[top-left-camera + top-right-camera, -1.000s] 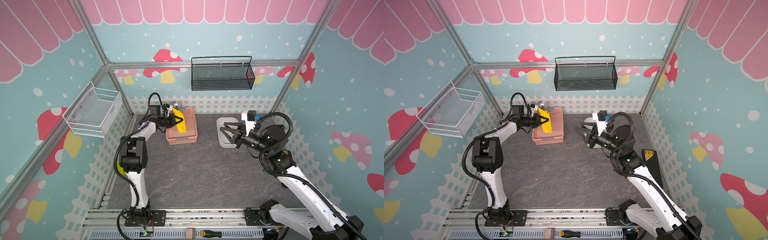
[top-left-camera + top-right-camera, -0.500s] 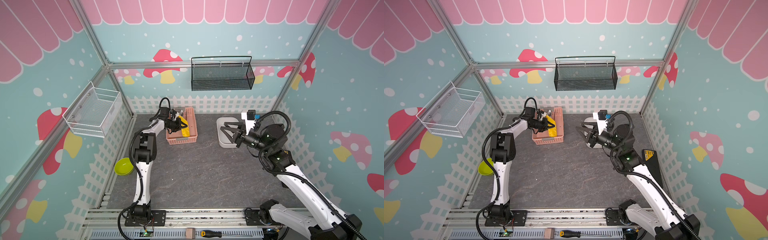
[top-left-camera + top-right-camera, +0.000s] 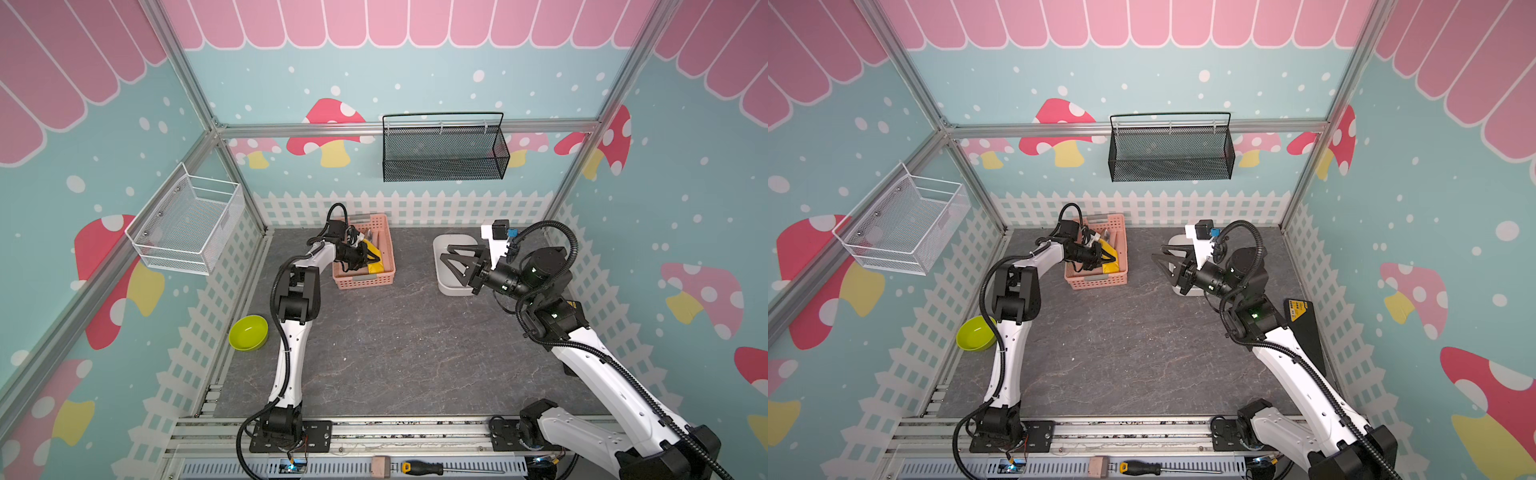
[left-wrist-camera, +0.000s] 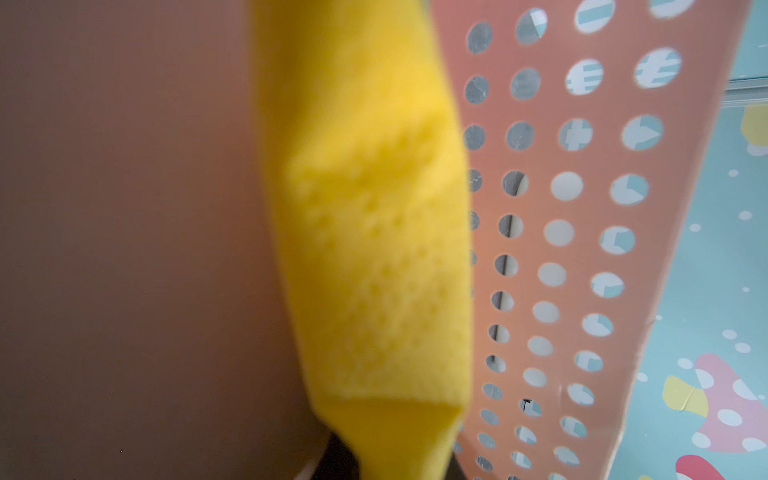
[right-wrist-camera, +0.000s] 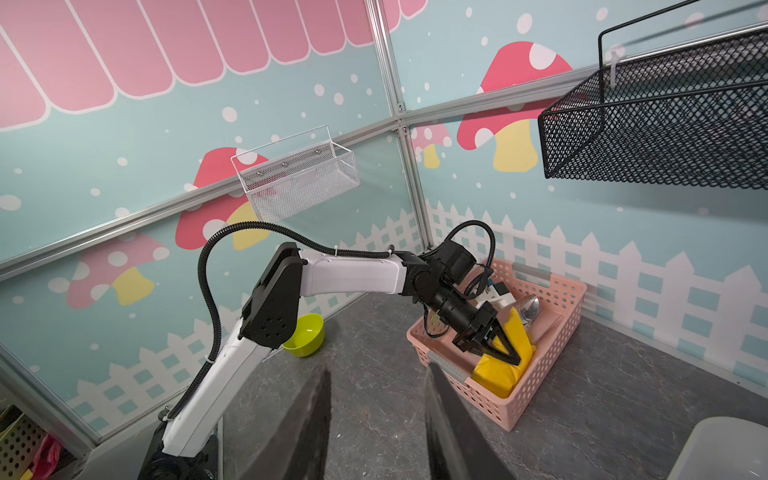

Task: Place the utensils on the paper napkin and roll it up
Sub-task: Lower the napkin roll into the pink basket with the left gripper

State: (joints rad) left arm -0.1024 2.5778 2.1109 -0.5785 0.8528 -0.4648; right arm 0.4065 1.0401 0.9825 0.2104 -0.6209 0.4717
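paper napkin [image 5: 498,374]: soft embossed yellow fold, long axis along perforated pink plastic basket [image 5: 540,376]. left gripper [image 5: 513,357] pinching it inside basket; right gripper [image 3: 446,254] jaws spread, empty.

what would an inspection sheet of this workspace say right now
surface: dark grey tabletop, no spills seen
job's things: folded yellow paper napkin inside the pink basket; a spoon shows there too; fork and knife not made out
clutter: green bowl by the left fence, white tub at the right, screwdriver on the front rail
grippers: left tool shut on the paper napkin; right tool open, holding nothing
cables: black conduits loop along both arms; no snag seen
surroundings: black mesh basket and white wire basket hang on the walls
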